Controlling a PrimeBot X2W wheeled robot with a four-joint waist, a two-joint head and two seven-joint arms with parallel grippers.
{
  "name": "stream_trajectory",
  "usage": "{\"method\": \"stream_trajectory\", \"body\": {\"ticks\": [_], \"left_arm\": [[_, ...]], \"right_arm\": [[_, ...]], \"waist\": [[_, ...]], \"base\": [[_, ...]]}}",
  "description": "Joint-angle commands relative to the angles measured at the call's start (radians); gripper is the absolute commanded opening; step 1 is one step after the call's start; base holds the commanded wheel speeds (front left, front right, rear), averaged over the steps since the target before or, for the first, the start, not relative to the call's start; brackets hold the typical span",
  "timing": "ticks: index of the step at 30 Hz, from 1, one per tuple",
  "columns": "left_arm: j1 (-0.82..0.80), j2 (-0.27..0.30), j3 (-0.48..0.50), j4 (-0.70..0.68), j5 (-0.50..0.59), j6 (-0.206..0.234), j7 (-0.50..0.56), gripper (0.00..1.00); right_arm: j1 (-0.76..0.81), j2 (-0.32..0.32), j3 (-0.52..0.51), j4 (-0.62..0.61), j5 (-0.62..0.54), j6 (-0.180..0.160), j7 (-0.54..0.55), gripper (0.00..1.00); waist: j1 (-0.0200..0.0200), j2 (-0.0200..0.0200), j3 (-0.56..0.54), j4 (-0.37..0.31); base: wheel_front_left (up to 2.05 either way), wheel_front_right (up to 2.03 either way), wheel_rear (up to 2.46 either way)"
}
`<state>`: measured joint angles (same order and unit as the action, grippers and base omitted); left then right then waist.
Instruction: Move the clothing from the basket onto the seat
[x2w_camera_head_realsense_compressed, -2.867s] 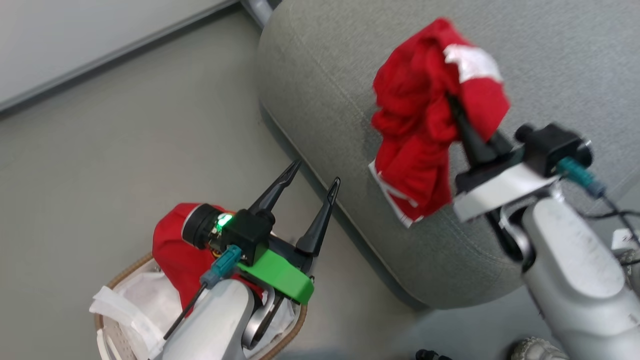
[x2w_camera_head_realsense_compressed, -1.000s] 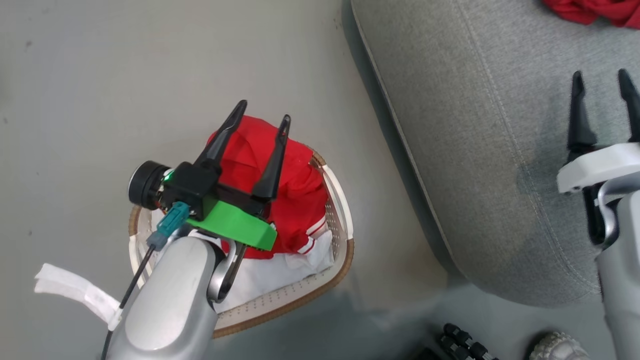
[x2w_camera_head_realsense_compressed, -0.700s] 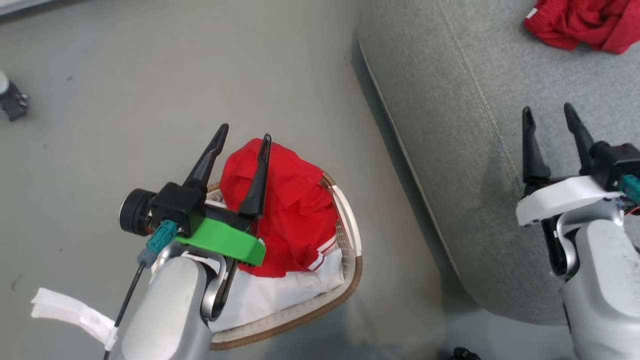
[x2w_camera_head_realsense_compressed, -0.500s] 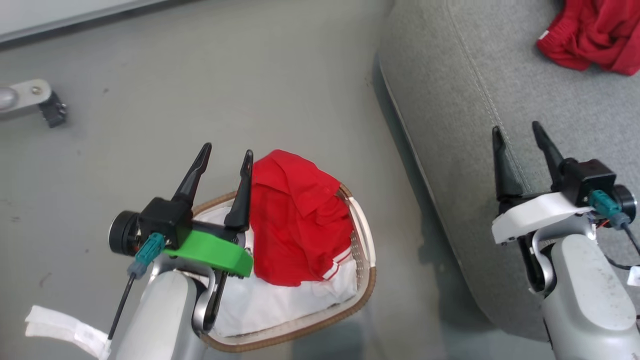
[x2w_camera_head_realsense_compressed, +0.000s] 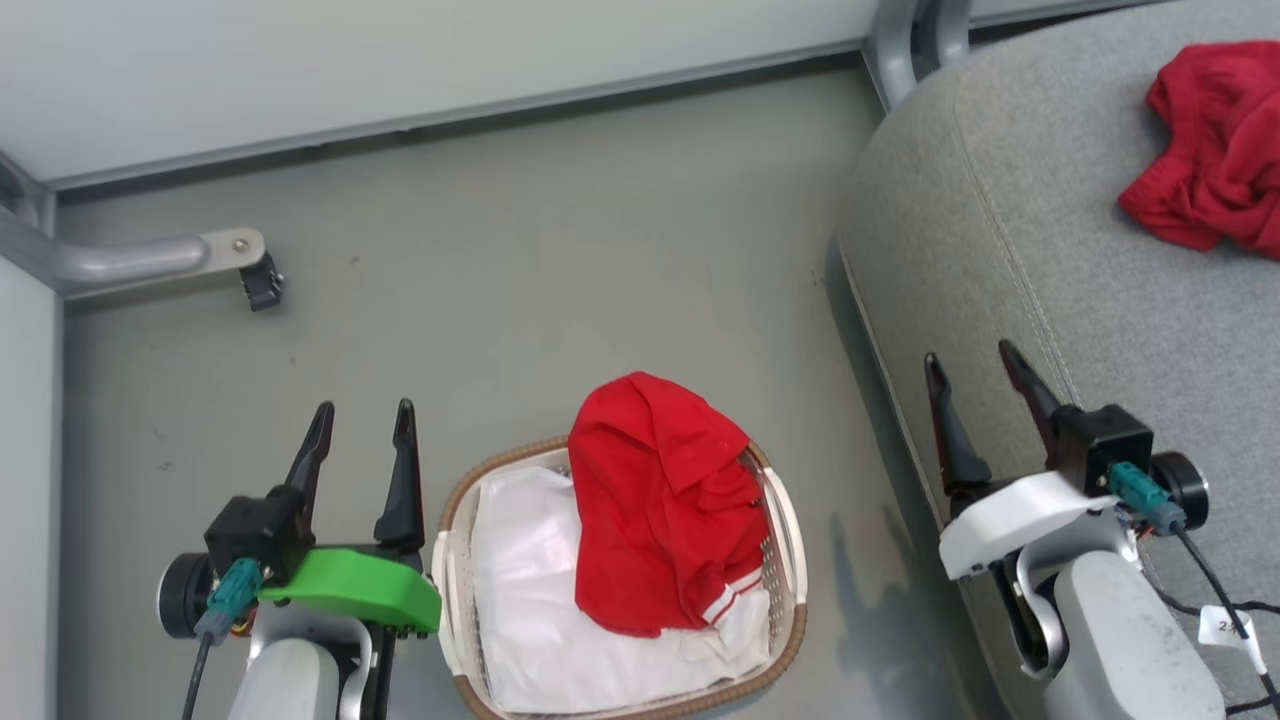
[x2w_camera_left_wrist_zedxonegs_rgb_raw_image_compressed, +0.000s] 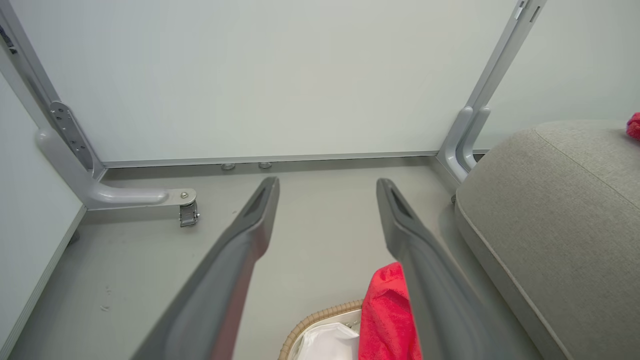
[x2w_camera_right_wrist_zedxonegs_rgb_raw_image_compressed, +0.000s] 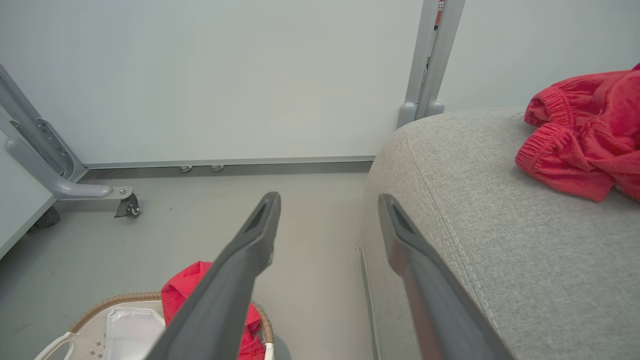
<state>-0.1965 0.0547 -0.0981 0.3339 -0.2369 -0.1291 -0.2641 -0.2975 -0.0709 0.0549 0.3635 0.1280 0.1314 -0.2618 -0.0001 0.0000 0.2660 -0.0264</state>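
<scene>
Drawn off the clothing (x2w_camera_head_realsense_compressed: 660, 510), the left claw (x2w_camera_head_realsense_compressed: 363, 408) stands spread (empty), basket (x2w_camera_head_realsense_compressed: 792, 530) just to its right; the right claw (x2w_camera_head_realsense_compressed: 968, 354), spread too, seems over the seat (x2w_camera_head_realsense_compressed: 1050, 250) edge.

We see red clothing (x2w_camera_head_realsense_compressed: 660, 510) heaped in the cream basket (x2w_camera_head_realsense_compressed: 788, 535). Another red garment (x2w_camera_head_realsense_compressed: 1215, 150) lies on the grey seat (x2w_camera_head_realsense_compressed: 1000, 250).

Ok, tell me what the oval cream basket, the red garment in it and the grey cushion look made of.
Oval cream basket: likely moulded plastic, smooth, punched with rows of small holes; its brown rim looks woven.
Red garment in the basket: soft matte cloth, creased and slumped.
Grey cushion: woven upholstery fabric, finely flecked, with stitched seams; filling unseen.
</scene>
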Motion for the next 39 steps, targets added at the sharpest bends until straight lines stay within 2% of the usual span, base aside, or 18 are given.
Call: {"method": "stream_trajectory", "body": {"ticks": [1,13,23,32,39], "left_arm": [[0.030,-0.002,0.010,-0.004,0.002,-0.003,0.000,1.00],[0.160,-0.003,0.074,-0.009,-0.008,-0.003,0.000,1.00],[0.261,-0.004,0.088,-0.007,-0.027,-0.003,0.000,1.00],[0.280,-0.004,0.068,0.006,-0.037,-0.003,0.000,1.00],[0.257,-0.003,0.018,0.024,-0.062,-0.003,0.000,1.00]], "right_arm": [[0.029,0.003,0.004,0.005,-0.006,-0.001,-0.005,1.00],[0.146,0.011,0.024,-0.003,0.009,-0.001,-0.005,1.00],[0.226,0.017,0.020,0.025,0.012,-0.001,-0.005,1.00],[0.236,0.018,0.039,0.031,0.026,-0.001,-0.005,1.00],[0.209,0.018,0.060,0.028,0.042,-0.001,-0.005,1.00]], "waist": [[0.0001,0.0000,-0.064,0.040],[0.0001,0.0000,-0.168,0.056],[0.0001,0.0000,-0.255,0.056],[0.0001,0.0000,-0.262,0.049],[0.0001,0.0000,-0.233,0.028]], "base": [[0.00,0.00,0.00],[0.00,0.00,0.00],[0.00,0.00,0.00],[0.00,0.00,0.00],[0.00,0.00,0.00]]}}
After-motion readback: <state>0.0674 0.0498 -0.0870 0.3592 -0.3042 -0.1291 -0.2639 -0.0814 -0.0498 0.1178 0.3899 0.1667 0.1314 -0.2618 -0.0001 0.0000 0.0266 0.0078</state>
